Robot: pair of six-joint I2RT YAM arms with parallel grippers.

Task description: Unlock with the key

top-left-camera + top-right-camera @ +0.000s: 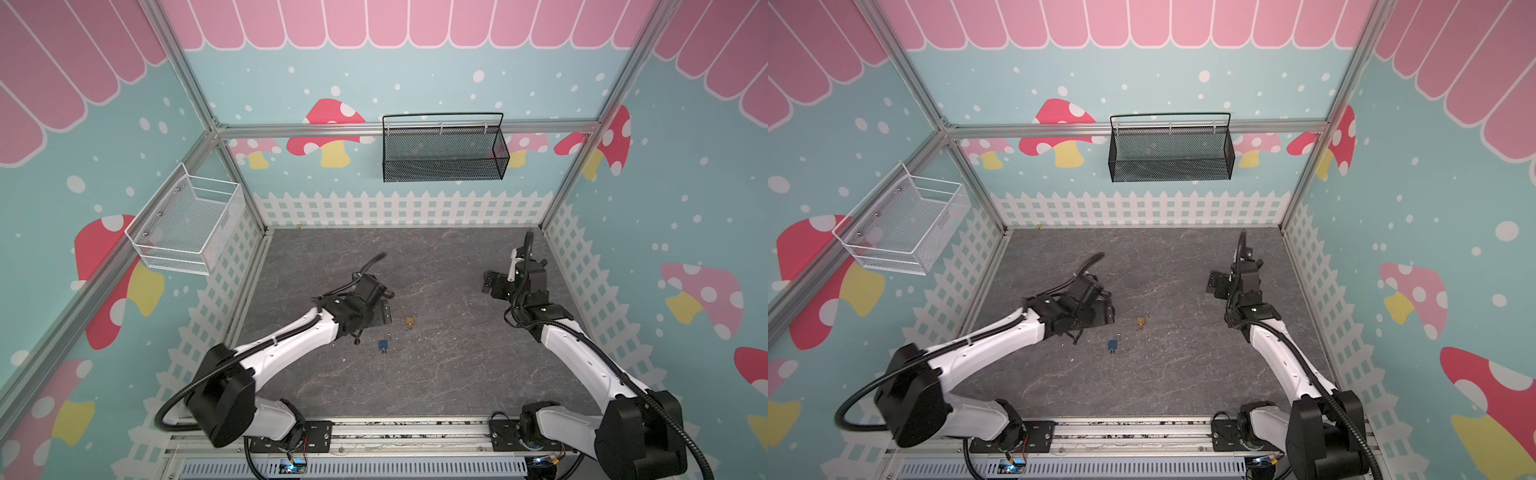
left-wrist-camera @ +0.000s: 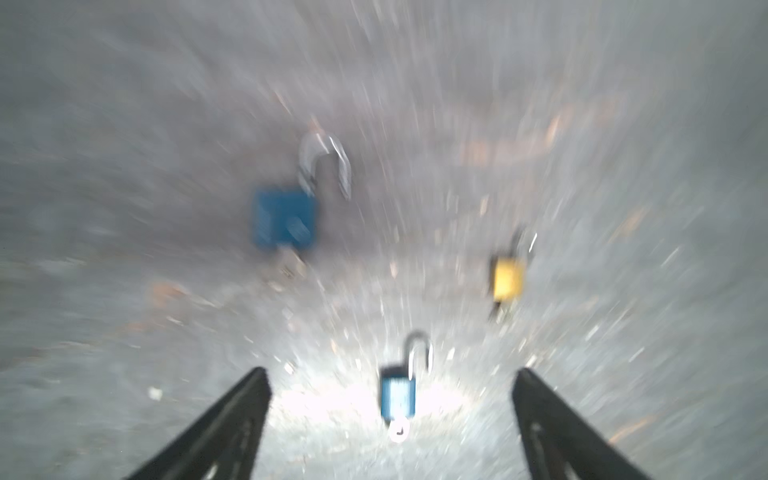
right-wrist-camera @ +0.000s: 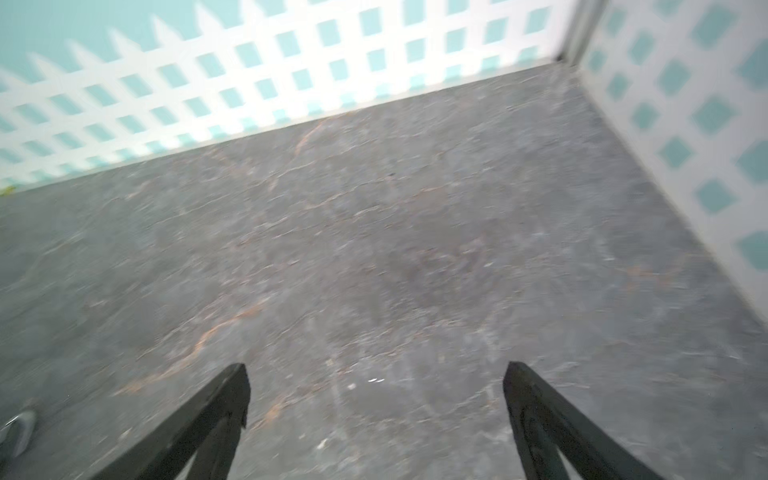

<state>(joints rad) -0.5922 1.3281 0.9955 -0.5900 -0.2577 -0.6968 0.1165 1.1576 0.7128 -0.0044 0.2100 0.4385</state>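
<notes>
Key (image 2: 398,428) sits in the base of the blue padlock (image 1: 383,345) lying on the grey worktop (image 1: 436,374), a gold padlock (image 1: 410,321) just beyond it, the left pincer (image 2: 390,370) spread wide beside them holding nothing, the right pincer (image 3: 375,365) equally wide, farther back, well apart.
</notes>
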